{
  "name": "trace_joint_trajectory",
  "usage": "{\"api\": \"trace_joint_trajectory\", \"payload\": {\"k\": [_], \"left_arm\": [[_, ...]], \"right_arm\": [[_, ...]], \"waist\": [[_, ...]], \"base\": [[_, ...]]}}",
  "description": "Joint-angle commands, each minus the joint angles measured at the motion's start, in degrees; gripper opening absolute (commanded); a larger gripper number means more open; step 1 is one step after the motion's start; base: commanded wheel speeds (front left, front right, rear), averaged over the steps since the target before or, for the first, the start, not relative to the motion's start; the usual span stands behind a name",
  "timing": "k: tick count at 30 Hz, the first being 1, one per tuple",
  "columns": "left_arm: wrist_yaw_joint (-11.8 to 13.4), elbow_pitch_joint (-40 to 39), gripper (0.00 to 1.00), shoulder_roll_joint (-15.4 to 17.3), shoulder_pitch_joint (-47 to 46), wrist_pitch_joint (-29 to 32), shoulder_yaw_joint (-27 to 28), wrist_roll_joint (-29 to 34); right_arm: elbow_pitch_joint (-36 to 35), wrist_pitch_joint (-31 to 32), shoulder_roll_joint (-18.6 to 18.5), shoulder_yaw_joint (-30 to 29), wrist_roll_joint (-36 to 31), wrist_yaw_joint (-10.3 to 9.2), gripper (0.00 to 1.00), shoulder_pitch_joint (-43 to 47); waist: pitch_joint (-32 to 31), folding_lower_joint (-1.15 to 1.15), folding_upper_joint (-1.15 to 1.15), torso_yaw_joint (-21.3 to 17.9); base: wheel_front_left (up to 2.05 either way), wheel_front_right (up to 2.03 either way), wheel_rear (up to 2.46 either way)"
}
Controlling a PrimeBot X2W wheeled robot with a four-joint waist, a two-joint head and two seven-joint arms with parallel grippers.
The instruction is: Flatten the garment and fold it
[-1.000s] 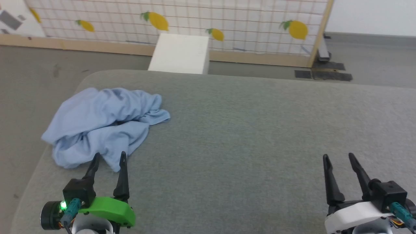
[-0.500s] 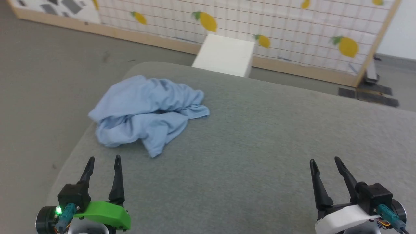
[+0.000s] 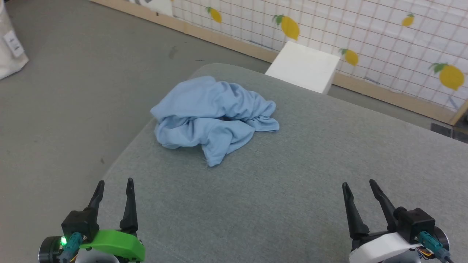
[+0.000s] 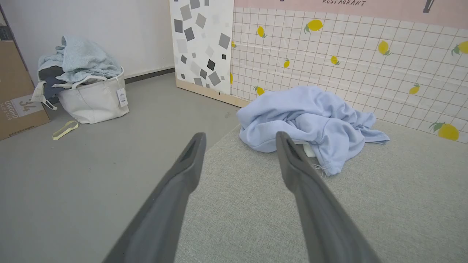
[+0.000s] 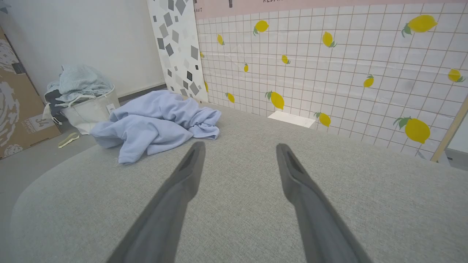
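- A grey padded table (image 3: 292,182) spreads before me, its near-left corner rounded.
- Behind it stands a tiled screen (image 3: 384,33) printed with lemons, on a grey floor (image 3: 55,109).
- The garment (image 3: 214,117), pale blue, lies in a crumpled heap on the table's far-left part, close to the left edge. One loose end trails toward me, and a bit of white shows under a fold in the left wrist view.
- A white box (image 3: 303,65) sits just past the table's far edge.
- A white bag (image 4: 93,102) heaped with cloth rests on the floor, beside a cardboard box (image 4: 16,91).
- My left gripper (image 3: 114,181) hovers at the near-left corner, fingers spread wide, holding nothing, well short of the garment.
- My right gripper (image 3: 358,182) hovers over bare table at the near right, likewise spread and empty.
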Motion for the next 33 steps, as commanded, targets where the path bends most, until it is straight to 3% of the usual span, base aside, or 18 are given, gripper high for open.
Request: {"api": "trace_joint_trajectory", "payload": {"k": [1, 11, 17, 27, 33], "left_arm": [[-0.17, 0.10, 1.00, 0.35, 0.74, -0.44, 0.05, -0.12], [-0.43, 0.67, 1.00, 0.40, -0.69, -0.44, -0.06, -1.42], [-1.70, 3.05, 1.00, 1.71, -9.32, -0.44, -1.02, -4.67], [-2.40, 17.97, 1.00, 10.10, -31.09, 2.52, -5.34, -15.00], [-2.41, 27.83, 1.00, 15.84, -43.27, 12.19, -10.35, -23.90]], "right_arm": [[0.20, -0.48, 0.05, 0.01, 0.27, -0.09, 1.00, -0.82], [0.02, -0.44, 0.05, 0.11, 0.17, -0.09, 1.00, -1.02], [-1.00, 0.40, 0.05, -0.08, -0.50, -0.09, 1.00, -2.10], [-5.12, 3.37, 0.05, 0.35, -3.82, -0.09, 1.00, -6.62], [-8.77, 5.15, 0.05, -0.58, -5.80, -0.09, 1.00, -7.76]], "waist": [[0.15, 0.00, 0.27, 0.68], [0.97, 0.00, 0.27, -0.51], [3.54, 0.00, 0.27, -1.92], [14.18, 0.00, 0.27, -9.21], [21.13, 0.00, 0.27, -14.31]], "base": [[0.00, 0.00, 0.00], [0.00, 0.00, 0.00], [0.00, 0.00, 0.00], [0.00, 0.00, 0.00], [0.00, 0.00, 0.00]]}}
